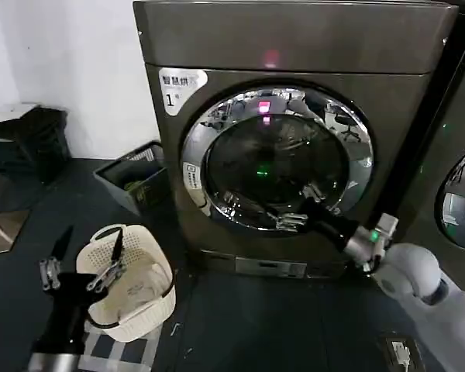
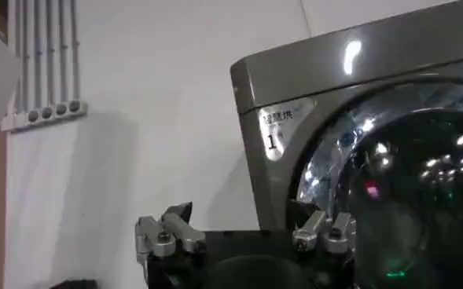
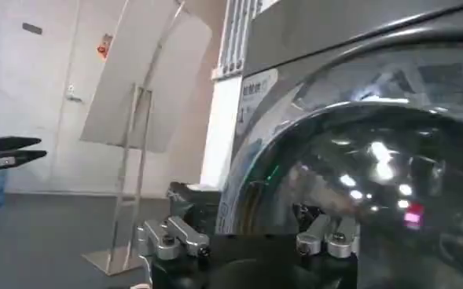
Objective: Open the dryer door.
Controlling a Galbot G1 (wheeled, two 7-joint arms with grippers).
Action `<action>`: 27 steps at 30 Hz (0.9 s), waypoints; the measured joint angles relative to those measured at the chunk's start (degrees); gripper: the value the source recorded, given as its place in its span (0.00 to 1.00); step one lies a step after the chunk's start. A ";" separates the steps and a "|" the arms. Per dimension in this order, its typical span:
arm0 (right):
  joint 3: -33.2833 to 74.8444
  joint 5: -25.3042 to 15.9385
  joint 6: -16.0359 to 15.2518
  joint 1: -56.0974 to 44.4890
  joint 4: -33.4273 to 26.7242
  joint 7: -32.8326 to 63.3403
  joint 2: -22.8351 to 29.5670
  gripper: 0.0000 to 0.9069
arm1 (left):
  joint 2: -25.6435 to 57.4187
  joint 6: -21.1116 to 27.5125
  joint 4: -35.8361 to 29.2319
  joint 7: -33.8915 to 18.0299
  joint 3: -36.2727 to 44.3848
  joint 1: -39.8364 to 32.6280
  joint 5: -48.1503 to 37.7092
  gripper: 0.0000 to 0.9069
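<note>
Plainly, two machines stood side by side: the dryer (image 1: 294,155) with its white "1" label (image 1: 178,87), and a second machine (image 1: 457,186) at its right, cut off by the edge. One door (image 1: 277,159) faced the room on the dryer, chrome ring round dark glass, closed flat against the front, a pink light (image 1: 271,58) glowing above it. On the floor (image 1: 279,325) sat one pale basket (image 1: 132,283) and, further back by the wall, two dark crates (image 1: 136,182).

There were two pincers. The right pincer (image 1: 298,208) was stretched forward at the lower right part of the chrome ring, fingers spread and released, right at the ring with nothing clamped; whether a tip touched the metal I could not tell. From its wrist the door's curved edge ran just beyond the fingertips (image 3: 329,235).

The left pincer (image 1: 85,260) hung low, well away from the door, over the basket's rim, fingers apart and grasping nothing. Its wrist camera looked up at the label (image 2: 282,129) and the door's upper left rim (image 2: 333,141).
</note>
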 joint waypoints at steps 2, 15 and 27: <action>-1.17 -0.05 -0.04 1.43 -0.93 0.13 0.70 1.00 | -0.03 0.01 -0.11 0.03 -0.01 0.08 0.00 1.00; -7.39 -0.39 -0.18 7.64 -5.86 0.53 4.68 1.00 | -0.45 -0.13 -0.07 0.53 0.04 0.09 0.31 1.00; -10.56 -1.56 -0.08 10.75 -10.22 0.09 7.24 1.00 | -0.46 -0.27 -0.08 0.68 -0.06 0.03 0.37 1.00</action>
